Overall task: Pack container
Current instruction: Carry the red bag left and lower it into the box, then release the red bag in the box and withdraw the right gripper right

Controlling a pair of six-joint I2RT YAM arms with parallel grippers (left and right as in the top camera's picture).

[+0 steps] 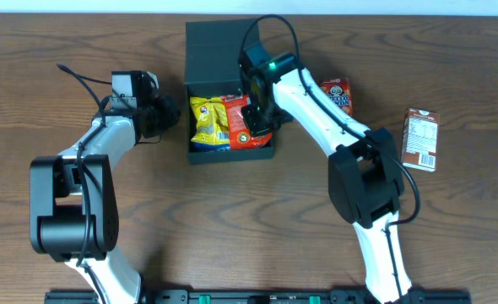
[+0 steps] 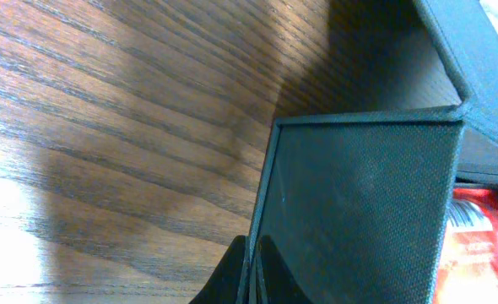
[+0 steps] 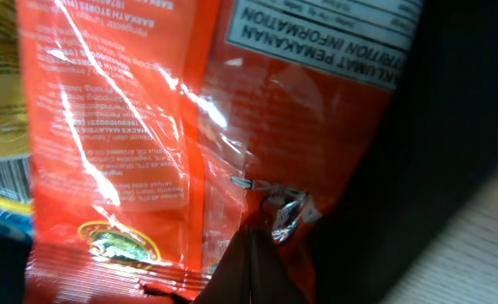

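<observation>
The container (image 1: pixel 200 150) is a matte black box with its flap lid (image 1: pixel 219 42) open at the back. A yellow packet (image 1: pixel 208 121) and an orange-red packet (image 1: pixel 247 133) lie inside it. My left gripper (image 2: pixel 253 279) is shut just outside the container's left wall (image 2: pixel 359 211), holding nothing. My right gripper (image 3: pixel 253 266) is inside the container, shut on the orange-red packet (image 3: pixel 131 127), which fills the right wrist view. In the overhead view the right gripper (image 1: pixel 259 114) sits over that packet.
A red snack packet (image 1: pixel 338 95) lies just right of the container. A brown carton (image 1: pixel 420 138) lies at the far right. The wooden table (image 1: pixel 232 219) runs around them.
</observation>
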